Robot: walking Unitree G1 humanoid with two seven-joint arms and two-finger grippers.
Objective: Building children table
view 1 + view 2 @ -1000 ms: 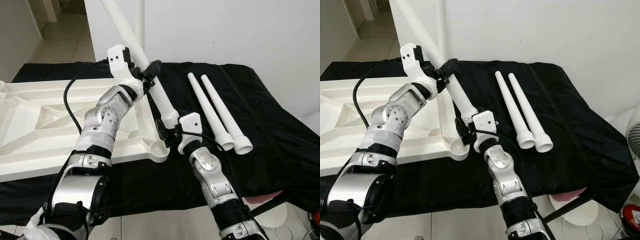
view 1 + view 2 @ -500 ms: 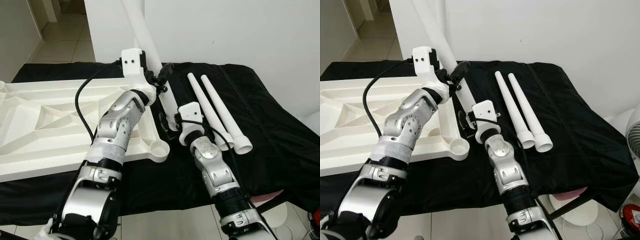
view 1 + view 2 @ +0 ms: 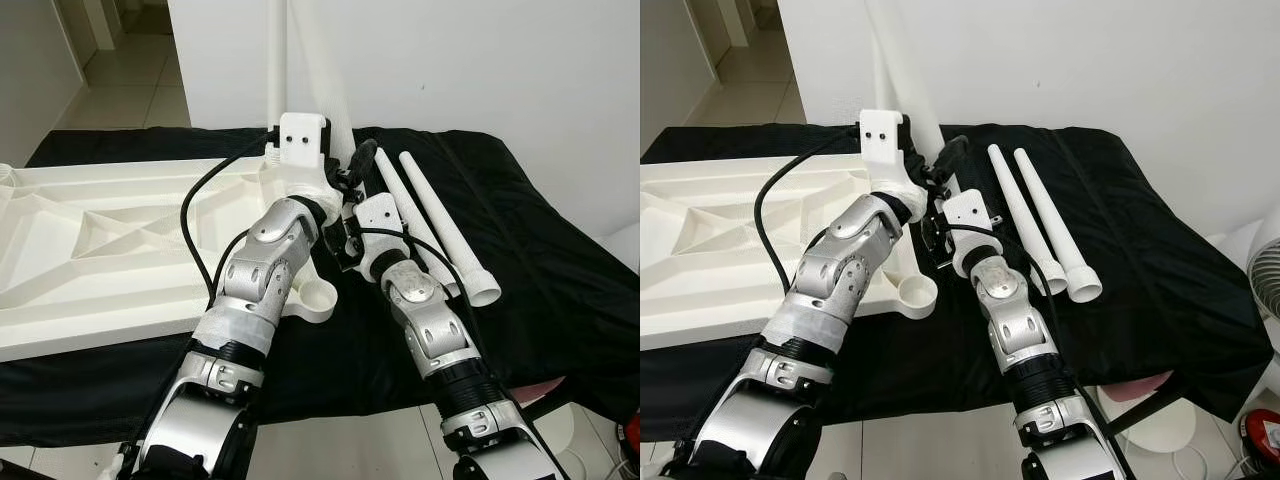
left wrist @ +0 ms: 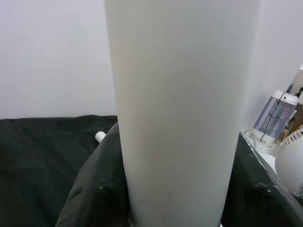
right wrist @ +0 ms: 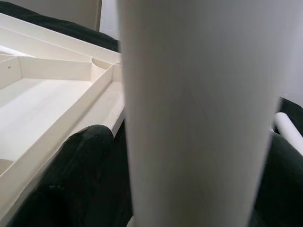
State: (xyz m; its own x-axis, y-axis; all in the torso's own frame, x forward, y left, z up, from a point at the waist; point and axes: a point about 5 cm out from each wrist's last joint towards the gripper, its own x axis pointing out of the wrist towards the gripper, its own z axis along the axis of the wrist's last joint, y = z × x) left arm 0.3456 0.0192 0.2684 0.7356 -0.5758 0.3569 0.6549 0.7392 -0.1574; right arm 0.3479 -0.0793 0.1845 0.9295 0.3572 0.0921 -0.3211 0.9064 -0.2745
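Left eye view: the white table leg point(image 3: 322, 75) stands nearly upright above the corner socket point(image 3: 318, 297) of the upturned tabletop point(image 3: 90, 250). The left gripper point(image 3: 352, 170) pinches it higher up, and the right gripper point(image 3: 343, 243) pinches it lower down. I judge the leg is being fitted; next, its foot must line up over the socket. The wrist views show fingers point(image 4: 94, 189) hugging the shaft. Two spare legs point(image 3: 1040, 215) lie just beside, on the black cloth point(image 3: 1160, 260).
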